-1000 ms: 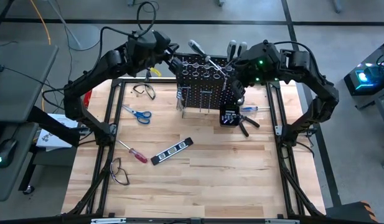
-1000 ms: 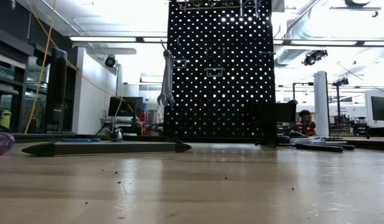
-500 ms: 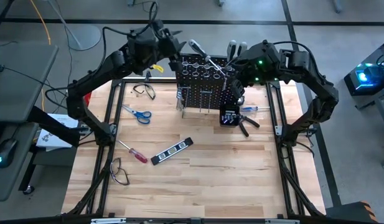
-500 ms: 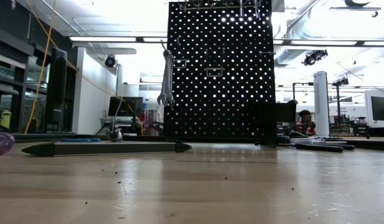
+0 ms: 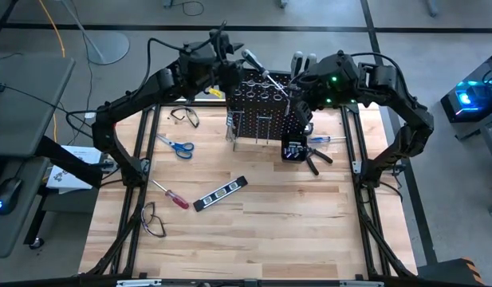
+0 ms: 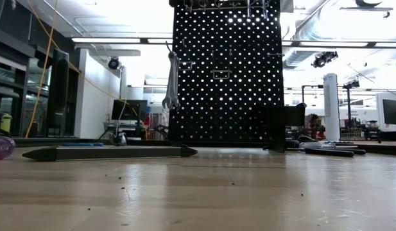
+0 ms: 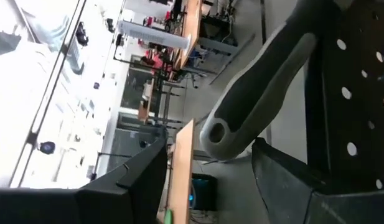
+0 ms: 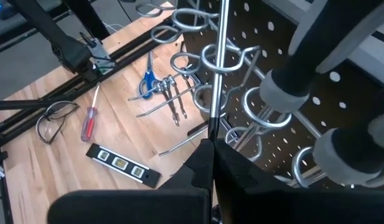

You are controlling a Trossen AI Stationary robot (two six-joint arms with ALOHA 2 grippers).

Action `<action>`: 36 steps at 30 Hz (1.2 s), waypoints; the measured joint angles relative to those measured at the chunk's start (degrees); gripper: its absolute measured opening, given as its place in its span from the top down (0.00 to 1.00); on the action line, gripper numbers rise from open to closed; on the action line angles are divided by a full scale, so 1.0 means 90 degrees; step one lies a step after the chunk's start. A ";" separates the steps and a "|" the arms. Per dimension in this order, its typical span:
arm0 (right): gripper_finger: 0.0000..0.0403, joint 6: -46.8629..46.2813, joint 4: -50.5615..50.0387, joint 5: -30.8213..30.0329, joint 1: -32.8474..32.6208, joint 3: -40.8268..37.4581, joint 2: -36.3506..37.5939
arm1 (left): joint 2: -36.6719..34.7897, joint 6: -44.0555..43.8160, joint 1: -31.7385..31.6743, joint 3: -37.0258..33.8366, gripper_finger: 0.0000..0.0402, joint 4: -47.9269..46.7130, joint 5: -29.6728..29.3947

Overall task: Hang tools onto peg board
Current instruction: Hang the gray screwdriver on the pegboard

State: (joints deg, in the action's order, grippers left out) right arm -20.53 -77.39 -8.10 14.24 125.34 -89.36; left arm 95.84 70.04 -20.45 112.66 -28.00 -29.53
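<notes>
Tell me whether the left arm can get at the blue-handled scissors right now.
Probably yes: the scissors lie alone on bare table on that arm's side, and the left claw, open at the peg board, holds nothing.

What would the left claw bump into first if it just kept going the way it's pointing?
Probably the grey-and-black tool handle right ahead of the open left claw, beside the top of the peg board. Depth is hard to judge, so the gap between them is unclear.

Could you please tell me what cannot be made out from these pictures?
- High view: the left claw at the peg board top; its arm hides the fingertips.
- Low view: board's top edge cropped; both claws out of frame.
- Left wrist view: grey-black handle only; its tool end cropped.
</notes>
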 joint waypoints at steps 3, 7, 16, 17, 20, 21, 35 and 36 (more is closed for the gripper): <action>1.00 0.0001 0.0068 -0.0002 -0.0002 0.0000 0.0000 | 0.0002 0.0206 -0.0002 0.0000 0.48 -0.0028 0.0130; 1.00 0.0002 0.0122 -0.0001 0.0000 0.0000 0.0000 | 0.0006 0.0349 -0.0024 0.0000 0.50 -0.0061 0.0372; 1.00 0.0159 0.0590 0.0219 0.0000 0.0002 -0.0029 | 0.0065 0.0360 -0.0029 0.0000 0.54 -0.0136 0.0844; 1.00 0.0167 0.0627 0.0219 -0.0001 0.0002 -0.0037 | 0.0065 0.0329 -0.0029 0.0000 0.55 -0.0138 0.0828; 1.00 0.0226 0.0634 0.0236 -0.0002 0.0002 -0.0039 | 0.0070 0.0296 -0.0024 -0.0002 0.56 -0.0150 0.0774; 1.00 0.0281 0.0632 0.0235 -0.0002 0.0000 -0.0036 | 0.0072 0.0296 -0.0024 -0.0002 0.56 -0.0154 0.0774; 1.00 0.0159 0.0613 0.0630 -0.0122 0.0002 -0.0032 | 0.0084 0.0238 -0.0022 -0.0013 0.61 -0.0173 0.0769; 1.00 0.0139 0.0706 0.0631 -0.0160 0.0002 -0.0057 | 0.0084 0.0237 -0.0022 -0.0015 0.61 -0.0173 0.0769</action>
State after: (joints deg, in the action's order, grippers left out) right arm -19.29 -71.03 -2.42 12.80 125.36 -89.87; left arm 96.60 72.17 -20.64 112.53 -29.55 -22.61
